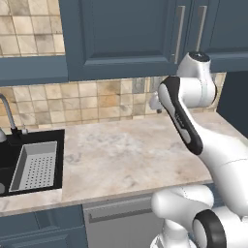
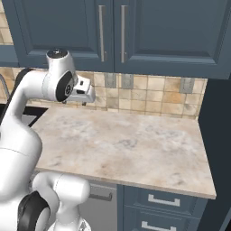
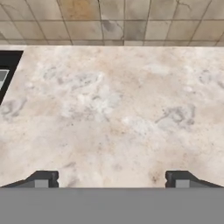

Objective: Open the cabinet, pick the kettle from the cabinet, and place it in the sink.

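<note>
Hovering over bare marble counter, cabinet shut

Beige mottled stone counter (image 1: 126, 155) runs under a tan tiled backsplash (image 1: 87, 99); blue drawers (image 2: 162, 200) sit below. Cabinet (image 2: 113, 31) above is dark blue-grey, panelled double doors closed, two long grey vertical bar handles (image 2: 102, 32) side by side at the centre seam. Sink (image 1: 9, 160), black, recessed at the counter's left end, with a perforated grey tray (image 1: 36, 165) inside and a silver tap beside it. Gripper (image 3: 112, 179) empty, fingertips (image 3: 43, 178) spread wide, above the counter. No readable writing.

Even bright light (faint shadows), slightly soft.
</note>
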